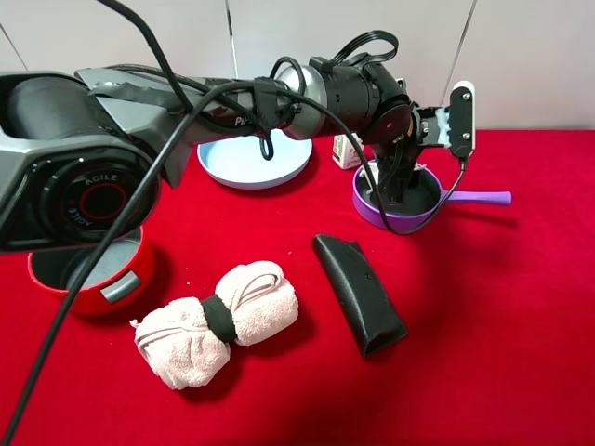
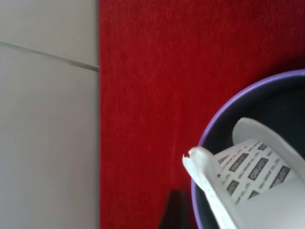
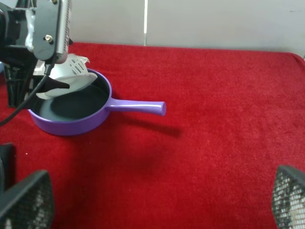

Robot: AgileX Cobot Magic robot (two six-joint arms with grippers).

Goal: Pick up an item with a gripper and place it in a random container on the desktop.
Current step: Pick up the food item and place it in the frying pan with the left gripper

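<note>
The right claw [image 3: 157, 198] hangs spread wide above the table [image 3: 214, 143], idle. Farther off, the tub [image 3: 72, 80] leans tilted at the rim of the purple pan [image 3: 71, 125]. Whether the left claw [image 1: 394, 186] grips it I cannot tell. Let go there, it could tip outside.

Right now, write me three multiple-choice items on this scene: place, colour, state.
1. The left gripper hangs: A over bare cloth; B over the purple frying pan; C off the table.
2. The band on the rolled pink towel is: A black; B white; C purple.
3. The right gripper is: A shut on the towel; B shut on the pan's handle; C open.
B, its fingers dip inside the pan's rim; A, a black band cinches the towel; C, its fingers stand wide apart, gripping nothing.
</note>
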